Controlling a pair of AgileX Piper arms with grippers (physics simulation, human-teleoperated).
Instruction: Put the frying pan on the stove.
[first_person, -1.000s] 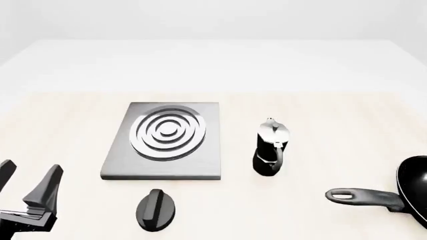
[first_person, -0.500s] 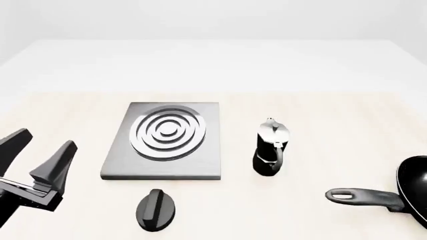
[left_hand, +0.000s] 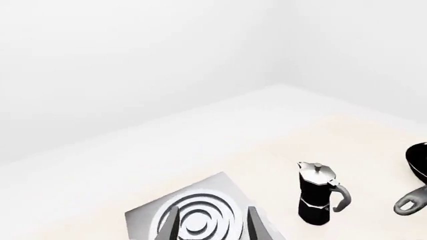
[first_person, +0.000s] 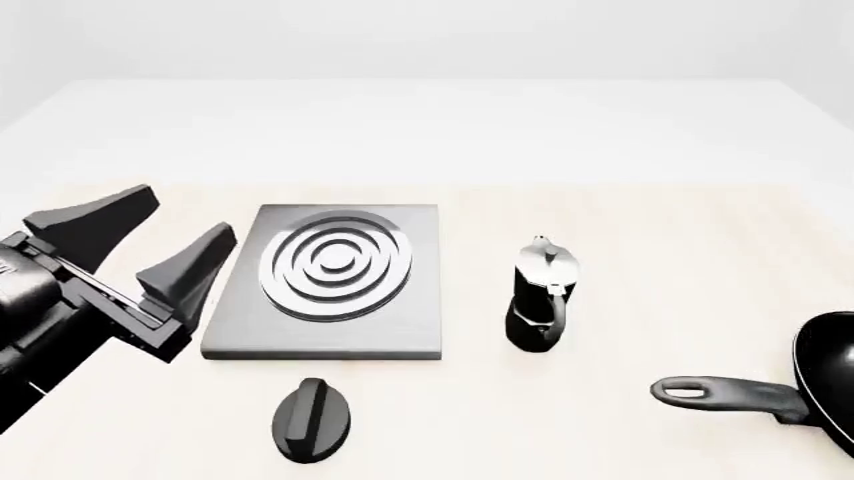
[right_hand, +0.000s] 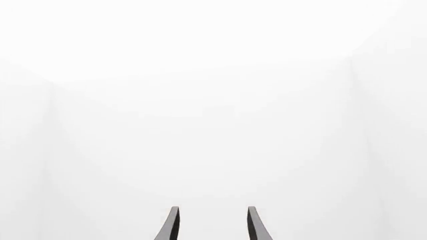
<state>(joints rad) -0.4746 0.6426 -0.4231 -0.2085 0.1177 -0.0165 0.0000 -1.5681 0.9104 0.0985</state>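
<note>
Two grippers released, empty | left gripper (first_person: 184, 225) beside stove (first_person: 334, 285) left edge | right gripper (right_hand: 210, 222) off-table | pan (first_person: 801, 385) near right, handle leftward for grasping | pot (first_person: 541, 297) between.

Table (first_person: 694, 215): pale cream wood-grain top, white far part | Walls: plain white | Light: even, bright, soft

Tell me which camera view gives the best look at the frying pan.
The front view: it shows the frying pan at the right edge, with its whole handle lying on the table, though the bowl is partly cut off. The left wrist view catches only the handle's loop end and a sliver of the rim. The right wrist view shows none of it.
</note>
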